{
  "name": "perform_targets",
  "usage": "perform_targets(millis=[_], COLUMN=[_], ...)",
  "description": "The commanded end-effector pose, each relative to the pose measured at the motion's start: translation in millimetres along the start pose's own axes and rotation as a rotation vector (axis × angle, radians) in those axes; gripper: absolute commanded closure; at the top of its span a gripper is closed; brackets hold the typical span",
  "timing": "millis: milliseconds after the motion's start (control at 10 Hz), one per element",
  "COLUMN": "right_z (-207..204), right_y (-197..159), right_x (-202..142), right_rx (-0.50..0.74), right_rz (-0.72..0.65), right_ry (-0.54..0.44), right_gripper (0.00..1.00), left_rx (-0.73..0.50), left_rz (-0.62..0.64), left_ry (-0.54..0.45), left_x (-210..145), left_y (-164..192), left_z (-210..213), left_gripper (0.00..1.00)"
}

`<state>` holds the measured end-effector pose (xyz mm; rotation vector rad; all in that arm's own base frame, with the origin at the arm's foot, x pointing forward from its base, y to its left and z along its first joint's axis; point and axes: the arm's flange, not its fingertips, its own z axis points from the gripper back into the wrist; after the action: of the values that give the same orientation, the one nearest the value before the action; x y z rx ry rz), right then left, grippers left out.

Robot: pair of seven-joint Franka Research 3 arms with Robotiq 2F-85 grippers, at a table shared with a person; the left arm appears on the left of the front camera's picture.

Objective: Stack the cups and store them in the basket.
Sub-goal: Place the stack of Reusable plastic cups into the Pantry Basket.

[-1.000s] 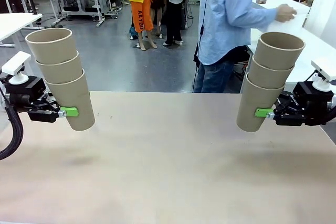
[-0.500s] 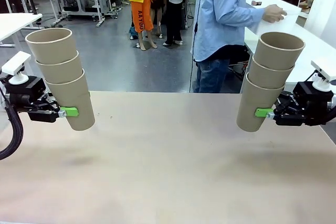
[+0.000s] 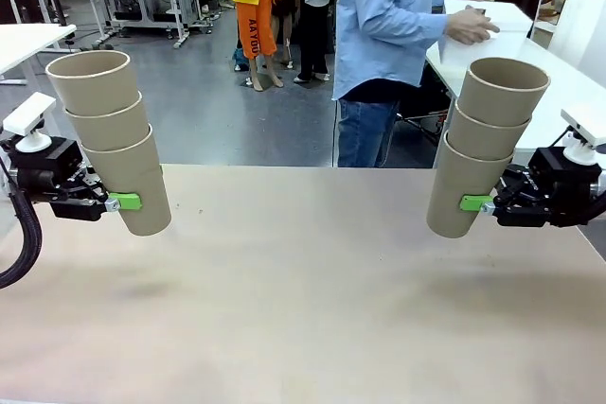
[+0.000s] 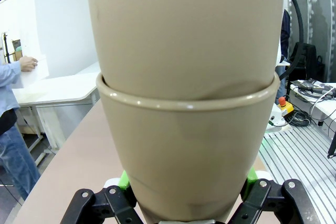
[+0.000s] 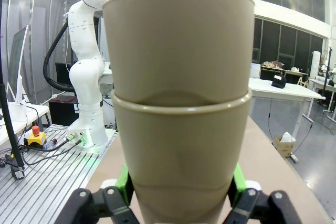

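three cups [image 3: 109,134] are held stacked in the closed left gripper [image 3: 128,202] above the table [image 3: 303,281] at its left edge, three more cups [image 3: 488,144] in the closed right gripper [image 3: 469,203] above its right edge; storing in the basket is judged undone.

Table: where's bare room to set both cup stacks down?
Bare: the wide middle of the table, between left stack and right stack, and the near strip. Crowded: the side edges, where left hand and right hand grip the stacks.

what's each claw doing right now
Left claw: shut on a stack of three cups
Right claw: shut on the other stack of three cups
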<state>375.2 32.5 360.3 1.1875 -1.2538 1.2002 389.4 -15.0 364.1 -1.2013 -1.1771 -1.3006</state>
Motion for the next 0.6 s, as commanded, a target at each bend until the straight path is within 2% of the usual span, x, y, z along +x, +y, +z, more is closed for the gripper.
perform_targets(millis=[0, 500], right_z=[0.0, 0.0], right_y=[-0.3, -0.3], right_x=[3.9, 3.9], right_rx=[-0.004, -0.004], right_rz=[0.012, 0.012], right_ry=[-0.001, -0.001], right_gripper=[0.15, 0.15], left_rx=[-0.003, -0.003], left_rz=[-0.005, -0.005], left_ry=[-0.005, -0.005], left_x=[2.8, 2.8], left_y=[-0.6, -0.6], left_z=[-0.3, -0.3], left_gripper=[0.15, 0.15])
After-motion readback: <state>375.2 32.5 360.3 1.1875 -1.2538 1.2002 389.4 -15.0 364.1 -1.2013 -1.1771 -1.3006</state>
